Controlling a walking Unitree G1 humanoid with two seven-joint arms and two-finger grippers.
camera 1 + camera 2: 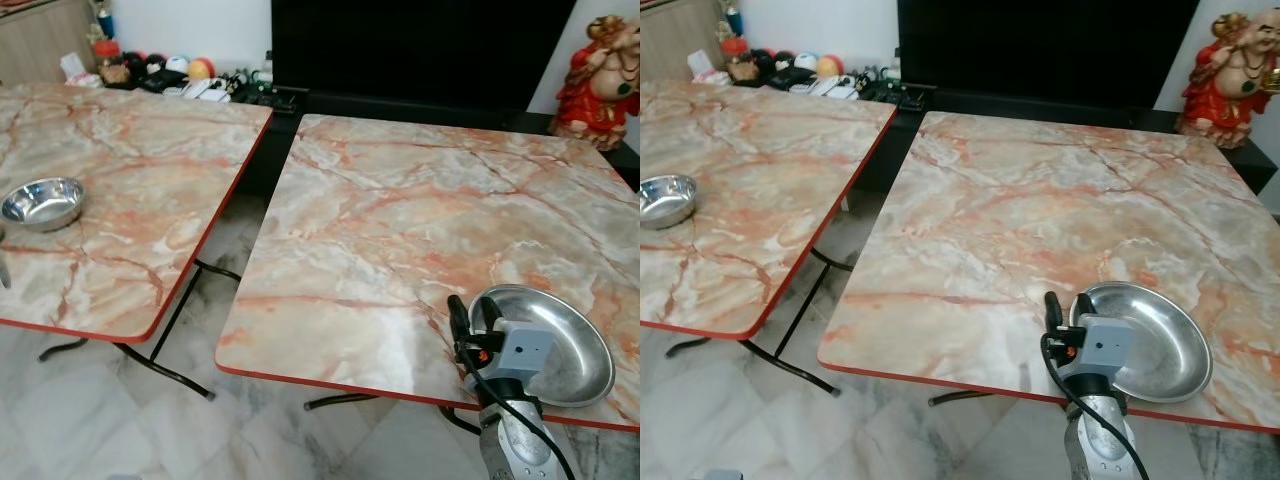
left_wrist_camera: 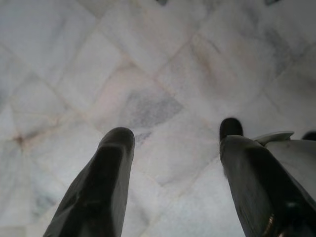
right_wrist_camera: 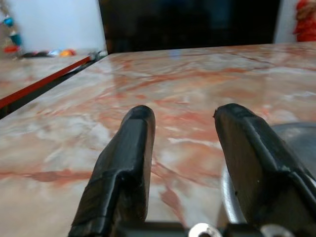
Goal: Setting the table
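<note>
A shallow steel plate (image 1: 555, 345) lies at the near right corner of the right marble-patterned table (image 1: 400, 220). My right gripper (image 1: 474, 314) hovers low at the plate's left rim, open, one finger over the rim and the other over bare tabletop. In the right wrist view the fingers (image 3: 133, 148) stand apart with nothing between them, and the plate (image 3: 296, 136) shows beside one finger. A small steel bowl (image 1: 42, 203) sits on the left table (image 1: 140, 170) near its middle. My left gripper (image 2: 177, 143) hangs open over the floor.
A gap with black folding legs (image 1: 170, 320) separates the two tables over pale marble floor (image 1: 90, 420). Behind them stand a dark cabinet (image 1: 420, 50), a red figurine (image 1: 598, 70) at the back right, and a low shelf of small clutter (image 1: 190, 75).
</note>
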